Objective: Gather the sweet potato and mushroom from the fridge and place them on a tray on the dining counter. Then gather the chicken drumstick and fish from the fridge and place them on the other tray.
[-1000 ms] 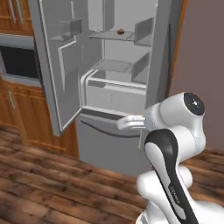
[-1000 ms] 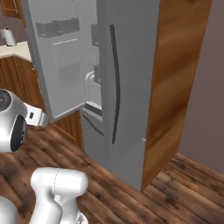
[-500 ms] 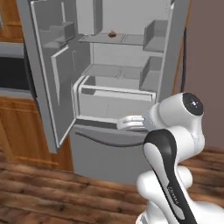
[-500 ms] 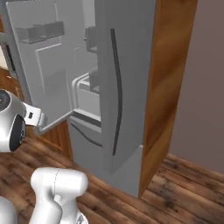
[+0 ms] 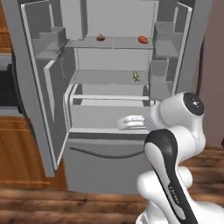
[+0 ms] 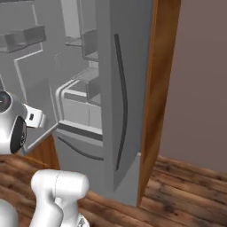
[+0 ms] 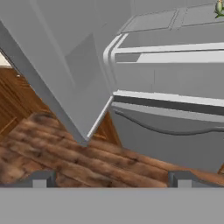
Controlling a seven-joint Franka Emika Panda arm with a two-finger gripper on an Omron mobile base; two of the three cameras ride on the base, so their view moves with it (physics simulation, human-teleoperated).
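so the gripper (image 7: 109, 179) (jaws spread wide, empty) points low at the fridge (image 5: 109, 170), with the food on shelves up near the frame's top.

The fridge (image 5: 109, 109) is too tall to fit; its top is cut off in the left base view. Two small reddish things (image 5: 100, 38) sit on the top shelf, too small to name. A little yellow-green thing (image 5: 136, 76) on the next shelf is also too small to tell. In the hand view it is cut by the top corner.
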